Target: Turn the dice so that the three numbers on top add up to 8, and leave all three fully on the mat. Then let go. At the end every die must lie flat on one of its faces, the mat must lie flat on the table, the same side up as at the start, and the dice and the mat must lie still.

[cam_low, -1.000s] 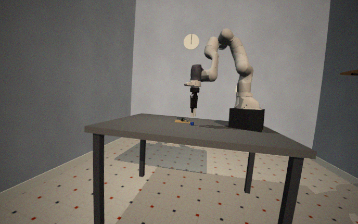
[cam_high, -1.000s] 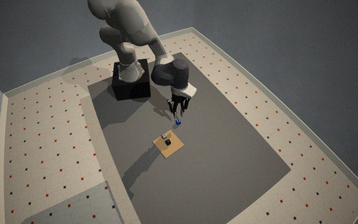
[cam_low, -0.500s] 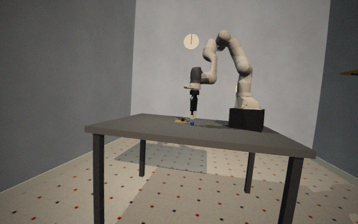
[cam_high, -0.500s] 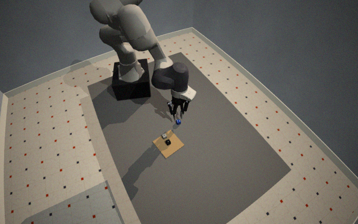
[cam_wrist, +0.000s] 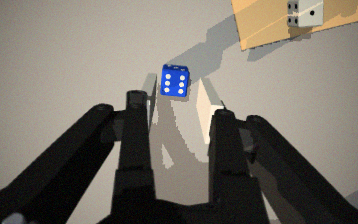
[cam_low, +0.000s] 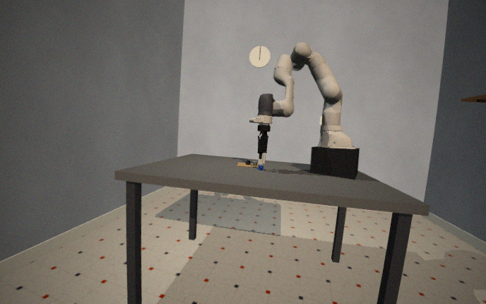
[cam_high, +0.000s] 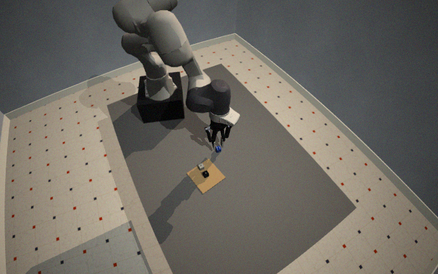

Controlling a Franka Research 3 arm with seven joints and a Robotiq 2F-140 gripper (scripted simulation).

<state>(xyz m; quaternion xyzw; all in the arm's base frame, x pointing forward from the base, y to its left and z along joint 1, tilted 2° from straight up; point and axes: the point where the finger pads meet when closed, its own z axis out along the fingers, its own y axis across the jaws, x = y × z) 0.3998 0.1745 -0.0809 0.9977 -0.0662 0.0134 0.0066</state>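
A blue die (cam_high: 218, 148) (cam_low: 260, 167) (cam_wrist: 174, 80) lies flat on the grey table, off the mat, with six pips facing up in the wrist view. My gripper (cam_high: 218, 144) (cam_low: 261, 157) (cam_wrist: 177, 90) hangs just above it, pointing down. Its fingers stand partly apart with nothing between them. The tan mat (cam_high: 208, 187) (cam_low: 243, 164) (cam_wrist: 260, 25) lies flat a short way off. A white die (cam_high: 201, 166) (cam_wrist: 305, 12) sits near the mat's corner closest to the blue die. A black die (cam_high: 205, 174) sits near the mat's middle.
The arm's black base block (cam_high: 160, 104) (cam_low: 333, 162) stands on the table behind the gripper. The table's edges are far from the dice on every side.
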